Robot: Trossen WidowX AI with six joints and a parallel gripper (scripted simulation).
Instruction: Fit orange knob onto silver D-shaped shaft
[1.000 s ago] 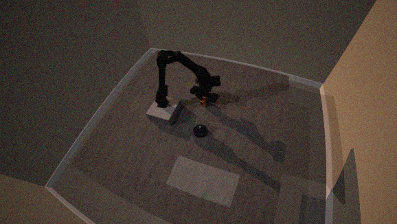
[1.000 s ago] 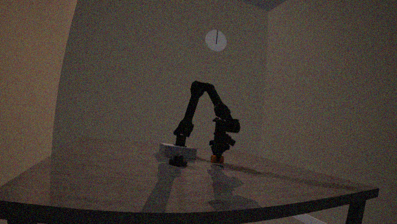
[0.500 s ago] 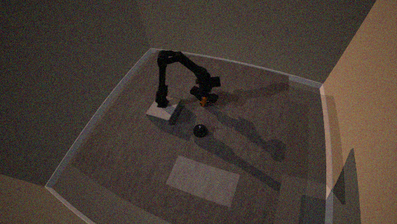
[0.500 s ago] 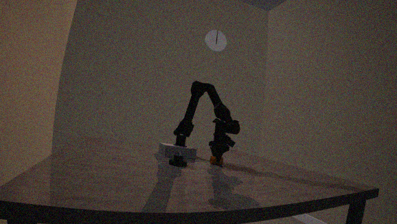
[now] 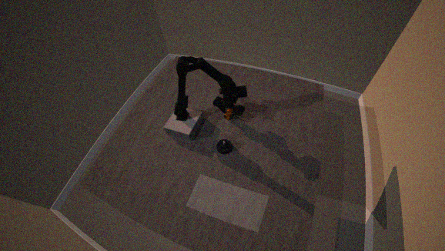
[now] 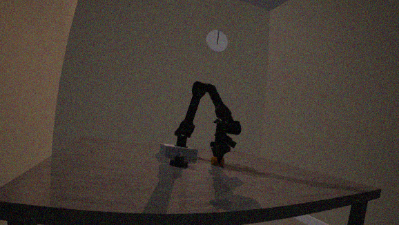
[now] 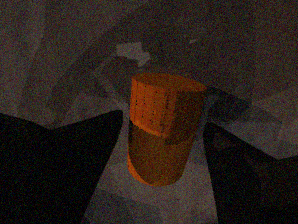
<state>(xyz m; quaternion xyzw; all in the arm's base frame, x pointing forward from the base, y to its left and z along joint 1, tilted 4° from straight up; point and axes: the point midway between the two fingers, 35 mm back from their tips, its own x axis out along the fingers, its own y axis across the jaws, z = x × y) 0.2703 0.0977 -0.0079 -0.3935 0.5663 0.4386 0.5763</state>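
The orange knob stands between the two dark fingers of my gripper. The gripper is open, with a narrow gap showing beside the knob's left side in the wrist view. On the right the finger is very close to the knob, and contact cannot be told. The knob's hole is not visible. The dark round pedestal stands apart from the gripper, nearer the camera in the top view. Its small pale shaft shows faintly; its flat side cannot be made out.
The arm's base stands on a pale block, close to the pedestal. A pale flat rectangle lies on the table, on the far side of the pedestal from the gripper. Long shadows cross the table, and the light is dim.
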